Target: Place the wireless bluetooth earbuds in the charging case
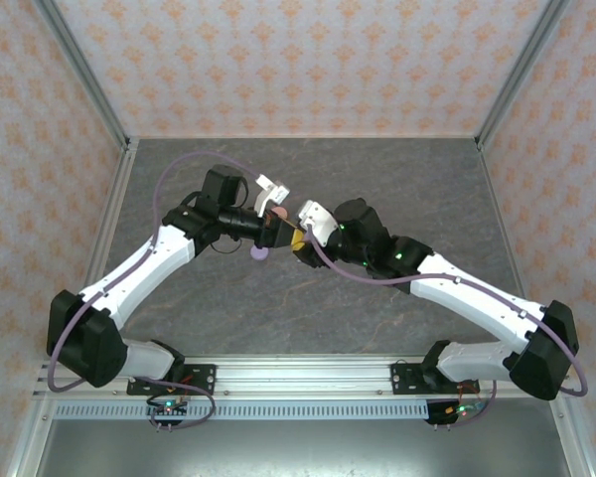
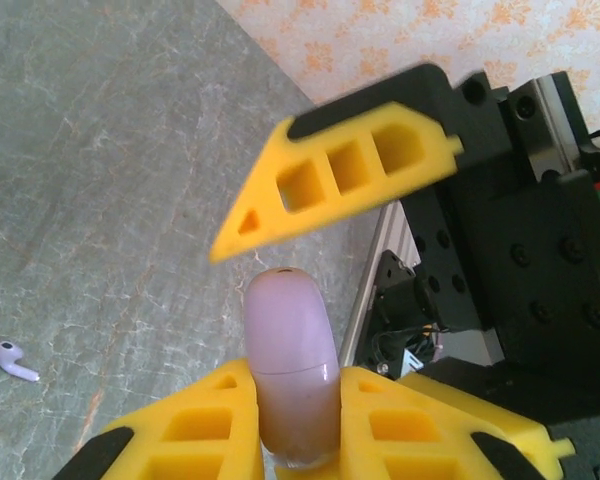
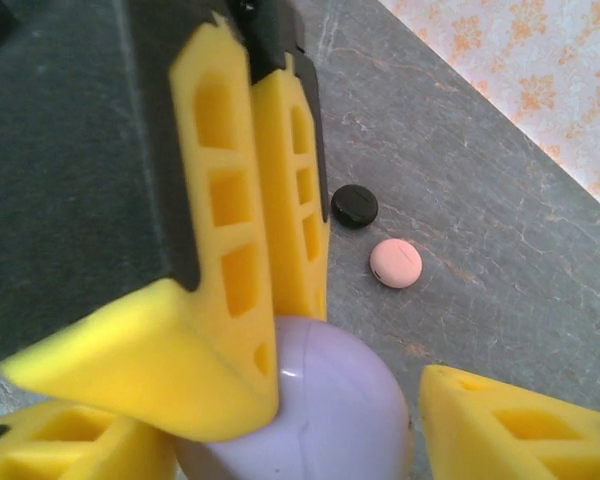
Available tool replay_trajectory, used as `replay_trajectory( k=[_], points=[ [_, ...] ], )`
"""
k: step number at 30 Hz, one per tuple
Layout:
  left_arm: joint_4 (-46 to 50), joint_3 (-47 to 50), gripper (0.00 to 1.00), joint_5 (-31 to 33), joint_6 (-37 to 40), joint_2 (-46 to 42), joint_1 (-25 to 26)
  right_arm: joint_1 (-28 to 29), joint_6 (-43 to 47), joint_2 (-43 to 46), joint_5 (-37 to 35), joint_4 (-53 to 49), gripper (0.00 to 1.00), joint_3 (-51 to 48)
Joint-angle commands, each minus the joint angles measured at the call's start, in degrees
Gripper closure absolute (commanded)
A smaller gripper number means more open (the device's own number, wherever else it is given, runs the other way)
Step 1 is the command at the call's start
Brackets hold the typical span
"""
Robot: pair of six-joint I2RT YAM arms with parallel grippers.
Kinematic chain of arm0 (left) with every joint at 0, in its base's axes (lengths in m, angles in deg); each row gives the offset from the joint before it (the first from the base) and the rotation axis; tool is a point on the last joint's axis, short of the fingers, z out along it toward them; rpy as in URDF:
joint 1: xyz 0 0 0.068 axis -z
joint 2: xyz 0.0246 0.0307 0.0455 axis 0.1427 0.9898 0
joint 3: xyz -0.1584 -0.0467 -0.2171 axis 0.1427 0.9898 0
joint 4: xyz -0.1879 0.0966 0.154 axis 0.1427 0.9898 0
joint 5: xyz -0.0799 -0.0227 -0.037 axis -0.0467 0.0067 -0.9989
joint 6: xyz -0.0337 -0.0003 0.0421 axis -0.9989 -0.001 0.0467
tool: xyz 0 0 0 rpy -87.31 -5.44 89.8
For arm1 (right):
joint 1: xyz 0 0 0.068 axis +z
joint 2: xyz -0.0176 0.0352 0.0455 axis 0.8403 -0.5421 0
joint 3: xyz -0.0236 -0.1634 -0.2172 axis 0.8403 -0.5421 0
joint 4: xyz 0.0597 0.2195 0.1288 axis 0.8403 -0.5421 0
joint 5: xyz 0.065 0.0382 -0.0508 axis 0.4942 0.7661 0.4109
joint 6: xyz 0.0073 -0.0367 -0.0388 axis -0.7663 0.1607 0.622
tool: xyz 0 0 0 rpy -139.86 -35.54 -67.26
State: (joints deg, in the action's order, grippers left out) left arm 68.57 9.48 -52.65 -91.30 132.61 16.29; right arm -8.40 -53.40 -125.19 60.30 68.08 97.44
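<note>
My left gripper [image 2: 295, 385] is shut on a lilac round charging case [image 2: 290, 350], held edge-on and closed. Its yellow fingers [image 3: 250, 200] reach down onto the same case [image 3: 330, 410] in the right wrist view. My right gripper [image 3: 300, 430] is open, with its jaws either side of the case and a gap showing on the right. One of its fingers [image 2: 340, 180] hangs just above the case. Both grippers [image 1: 278, 234] [image 1: 300, 241] meet over the middle of the table. Two lilac earbuds [image 2: 10, 362] lie on the table, off to the left.
A black round case [image 3: 354, 205] and a pink round case [image 3: 395, 263] lie side by side on the grey table [image 1: 397, 179]. Patterned walls [image 1: 308, 60] close in the table at the back and sides.
</note>
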Motion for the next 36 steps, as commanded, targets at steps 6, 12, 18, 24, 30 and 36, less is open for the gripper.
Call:
replay_trajectory(
  k=[6, 12, 18, 24, 30, 36],
  points=[
    [-11.32, 5.36, 0.86, 9.05, -1.43, -7.95, 0.32, -2.28, -4.05, 6.71, 4.04, 0.63, 0.1, 0.42],
    [-19.63, 9.05, 0.87, 10.89, -2.89, -11.67, 0.36, -9.93, -9.62, 11.6, 18.47, 3.46, 0.03, -2.17],
    [-28.23, 13.74, 0.88, 11.75, -4.25, -16.0, 0.41, -17.3, -22.28, 11.41, 32.56, 14.58, 0.06, -4.45],
    [-32.53, 16.26, 0.88, 12.66, -3.75, -18.95, 1.64, -17.35, -26.97, 6.55, 35.9, 19.67, 0.1, -2.39],
    [-31.11, 16.24, 0.89, 12.65, -2.12, -20.06, 2.39, -17.35, -28.08, 2.35, 35.32, 19.94, 0.14, 0.38],
    [-29.5, 16.03, 0.89, 12.57, -0.73, -20.23, 2.58, -17.32, -28.73, 0.05, 34.38, 20.26, 0.15, 2.18]
  ],
)
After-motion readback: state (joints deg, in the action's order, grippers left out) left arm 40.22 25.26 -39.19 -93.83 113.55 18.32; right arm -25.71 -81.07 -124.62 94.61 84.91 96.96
